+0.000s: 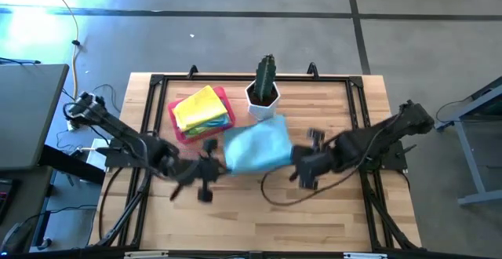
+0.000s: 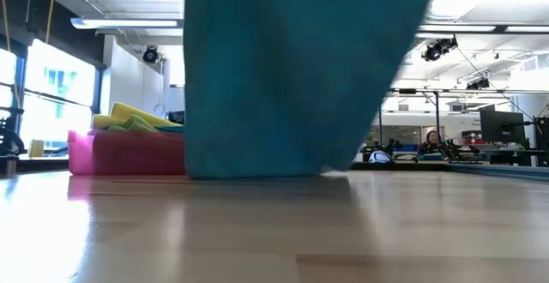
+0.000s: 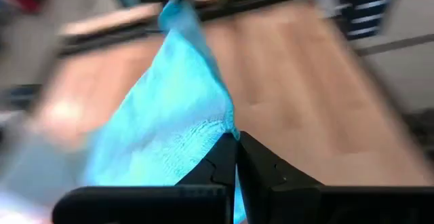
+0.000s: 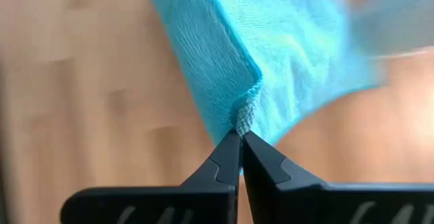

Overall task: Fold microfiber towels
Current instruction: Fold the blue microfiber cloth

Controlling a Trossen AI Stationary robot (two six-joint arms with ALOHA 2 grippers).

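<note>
Grey concrete floor [image 1: 235, 39], bright windows [image 2: 51, 94], ceiling strip lights [image 2: 129, 23].

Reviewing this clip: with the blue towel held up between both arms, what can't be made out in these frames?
- Low view: the light blue towel fills the middle of the frame, hiding the potted cactus, and both grippers are above the frame.
- High view: left gripper and right gripper are motion-blurred, so their fingertips are unclear.
- Pink tray: the number of stacked towels is too small to count.
- Left wrist view: table background blurred.
</note>
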